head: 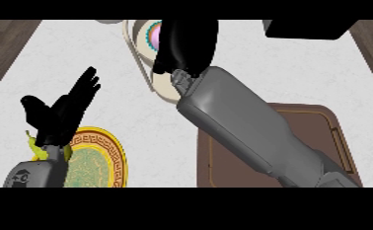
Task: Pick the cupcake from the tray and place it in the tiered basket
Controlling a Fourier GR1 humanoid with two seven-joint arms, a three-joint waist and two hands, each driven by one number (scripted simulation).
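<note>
The cupcake (151, 37), with a pink and teal top, peeks out at the left side of my right hand (186, 46) at the top middle of the head view. That hand curls round it and hides most of it. Both sit over the cream tiered basket (138, 56), inside its rim. The brown tray (331, 125) lies at the lower right, partly under my right forearm, and nothing shows on its visible part. My left hand (65, 108) rests open at the lower left, fingers up.
A plate (113, 160) with a yellow patterned rim and green centre lies under my left forearm. A black object (306, 29) stands at the top right. Dark wood edges the white counter at the top left and top right corners.
</note>
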